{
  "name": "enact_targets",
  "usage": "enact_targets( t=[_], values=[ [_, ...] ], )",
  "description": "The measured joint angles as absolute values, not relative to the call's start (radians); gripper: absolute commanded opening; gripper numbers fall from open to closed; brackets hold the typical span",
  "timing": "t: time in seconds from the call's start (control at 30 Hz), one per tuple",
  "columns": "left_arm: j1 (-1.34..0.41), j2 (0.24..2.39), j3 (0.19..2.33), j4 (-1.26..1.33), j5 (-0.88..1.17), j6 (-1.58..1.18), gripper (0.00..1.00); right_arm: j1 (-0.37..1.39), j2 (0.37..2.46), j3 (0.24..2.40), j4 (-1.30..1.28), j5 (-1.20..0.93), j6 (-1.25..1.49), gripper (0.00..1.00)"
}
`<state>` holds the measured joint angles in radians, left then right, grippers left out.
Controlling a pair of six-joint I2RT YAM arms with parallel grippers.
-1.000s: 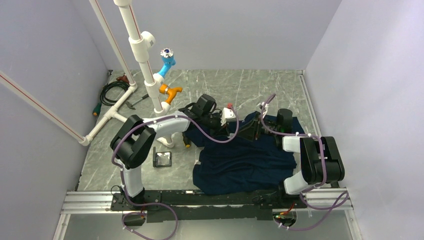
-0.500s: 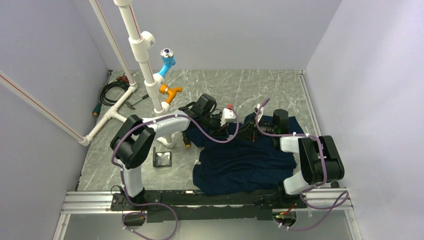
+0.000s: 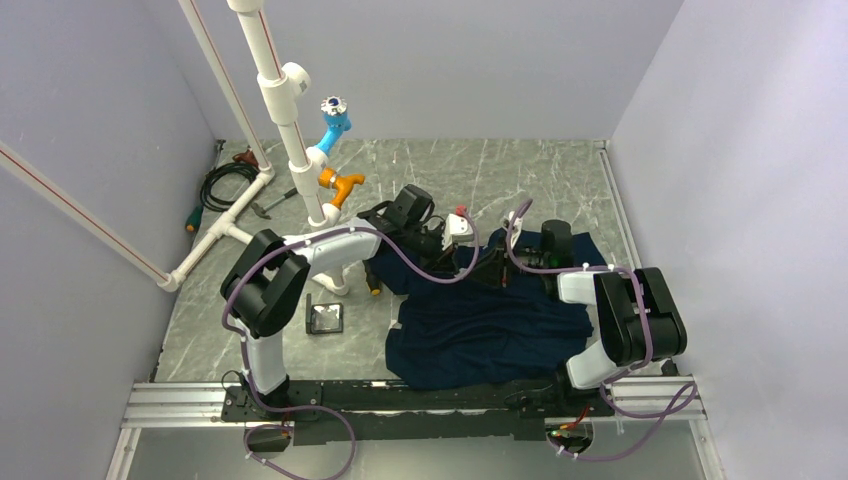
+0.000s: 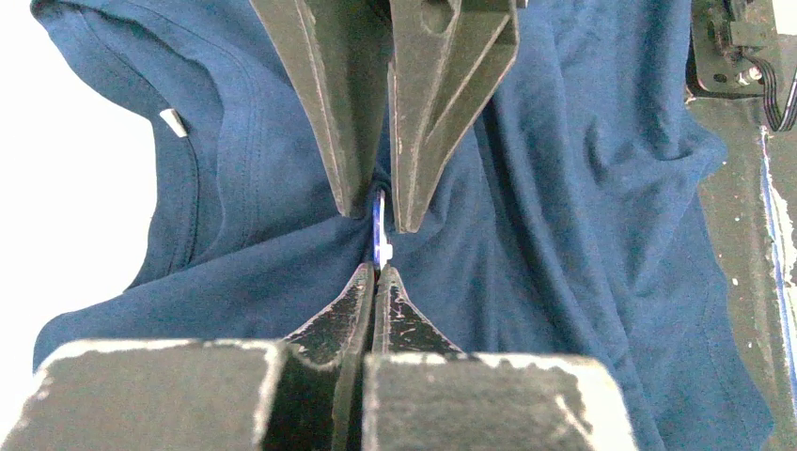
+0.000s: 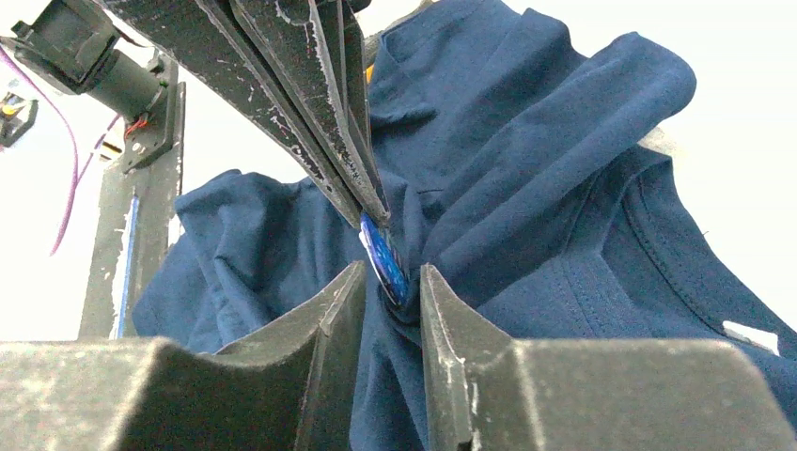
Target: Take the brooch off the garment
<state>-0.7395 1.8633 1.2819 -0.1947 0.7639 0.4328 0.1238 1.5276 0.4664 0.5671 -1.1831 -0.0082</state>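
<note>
Dark navy short-sleeved cloth T-shirt [image 3: 480, 325] is being seen spread, rumpled, on grey marbled table top [image 3: 560, 170].

Small round blue-grey disc brooch [image 5: 383, 256] is being shown edge-on at the T-shirt's chest, just below the collar, with cloth puckering around it. It is still being carried by the T-shirt.

Left gripper [image 4: 376, 274]: black fingers are being held pressed together, with no gap showing. The tips are being kept closed on the brooch's rim, off the T-shirt, at the end away from the pucker. No cloth is being pinched.

Right gripper [image 5: 387, 274]: fingers are being held narrowly apart, one on each side of the brooch. One finger is being pressed against the bunched cloth beside the disc, and a slim gap is being left at the other. A firm clamp cannot be told.

Both grippers are being seen meeting tip to tip over the T-shirt's upper part.

Left of the T-shirt:
- A small black square device [image 3: 324, 319] is being seen flat on the table.
- Beyond the T-shirt's far left, a white plastic pipe frame [image 3: 285, 120] is being shown upright, with a light-blue fitting [image 3: 335, 125] and an orange fitting [image 3: 340, 183].
</note>
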Motion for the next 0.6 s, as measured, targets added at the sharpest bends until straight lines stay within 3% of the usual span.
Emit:
enact_targets(
  t=[0.17, 0.23, 0.3, 0.43, 0.6],
  values=[
    [-0.739, 1.863, 1.296, -0.209, 0.767, 0.432, 0.0, 0.127, 1.528, 0.467, 0.566, -1.179, -0.024, 0.07],
    [-0.736, 1.864, 1.298, -0.208, 0.763, 0.432, 0.1, 0.128, 1.528, 0.467, 0.565, -1.184, -0.027, 0.0],
    [-0.731, 1.869, 1.298, -0.208, 0.765, 0.428, 0.24, 0.13, 1.528, 0.467, 0.565, -1.181, -0.031, 0.0],
    [-0.73, 1.869, 1.294, -0.175, 0.757, 0.398, 0.37, 0.127, 1.528, 0.466, 0.568, -1.172, -0.016, 0.0],
    [-0.729, 1.861, 1.231, -0.076, 0.717, 0.316, 0.4, 0.075, 1.542, 0.459, 0.654, -1.17, 0.101, 0.0]
  ],
)
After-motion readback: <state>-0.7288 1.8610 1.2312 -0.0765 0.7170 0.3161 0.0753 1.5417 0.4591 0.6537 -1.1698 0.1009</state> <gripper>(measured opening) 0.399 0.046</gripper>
